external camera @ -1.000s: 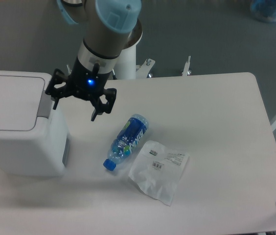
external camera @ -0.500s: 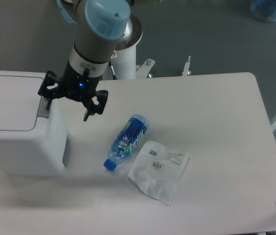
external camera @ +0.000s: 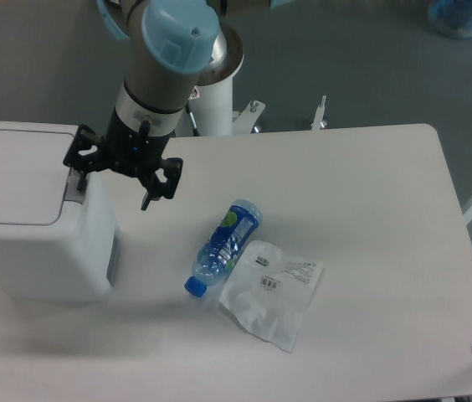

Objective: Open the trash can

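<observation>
Still in the approach step: lid lying flat and closed on the trash can, nothing lifted yet. Trash can standing at the left edge of the bench, partly out of the picture on its left side.

Hand hanging at the right top edge of the trash can, fingers spread wide and pinching nothing. One finger sitting over the narrow grey strip beside the lid, the other finger out over the bench, off the can. Whether the near finger is touching the can or only hovering above it, not possible to tell from this single high view.

Next move, by judgement: bringing one finger onto the grey tab or under the lid edge, then pressing or lifting, depending on how the lid works. Asking for careful aim, since the strip is narrow and close to the can's wall; a finger landing on the flat lid would only be pushing it shut.

Inside of the trash can hidden by the closed lid, so contents unknown.

Lying on the bench, well apart from the hand: a plastic bottle with blue cap, on its side, looking empty or nearly so. Just beside it, touching or almost, a flat clear bag with small labels; contents too faint to name.
</observation>
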`<control>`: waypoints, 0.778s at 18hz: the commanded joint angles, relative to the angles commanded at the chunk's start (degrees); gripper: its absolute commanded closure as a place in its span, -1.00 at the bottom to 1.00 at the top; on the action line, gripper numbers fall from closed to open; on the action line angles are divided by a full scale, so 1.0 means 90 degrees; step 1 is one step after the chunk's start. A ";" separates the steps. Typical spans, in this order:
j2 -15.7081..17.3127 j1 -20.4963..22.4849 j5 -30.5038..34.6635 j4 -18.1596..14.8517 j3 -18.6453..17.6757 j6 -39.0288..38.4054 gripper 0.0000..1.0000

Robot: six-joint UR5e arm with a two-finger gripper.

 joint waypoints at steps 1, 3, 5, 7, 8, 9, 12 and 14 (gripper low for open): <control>0.0000 0.0000 0.0000 0.0000 0.0010 0.0010 -1.00; 0.0000 0.0000 0.0000 -0.0010 0.0029 0.0000 -1.00; 0.0010 0.0010 0.0000 -0.0010 0.0068 0.0000 -1.00; 0.0010 0.0019 0.0000 0.0000 0.0137 0.0058 -1.00; 0.0010 0.0039 0.0000 0.0029 0.0175 0.0078 -1.00; 0.0000 0.0078 0.0000 0.0029 0.0243 0.0097 -1.00; 0.0000 0.0321 0.0010 0.0272 0.0352 0.0165 -1.00; 0.0000 0.0517 0.0020 0.0633 0.0293 0.0253 -1.00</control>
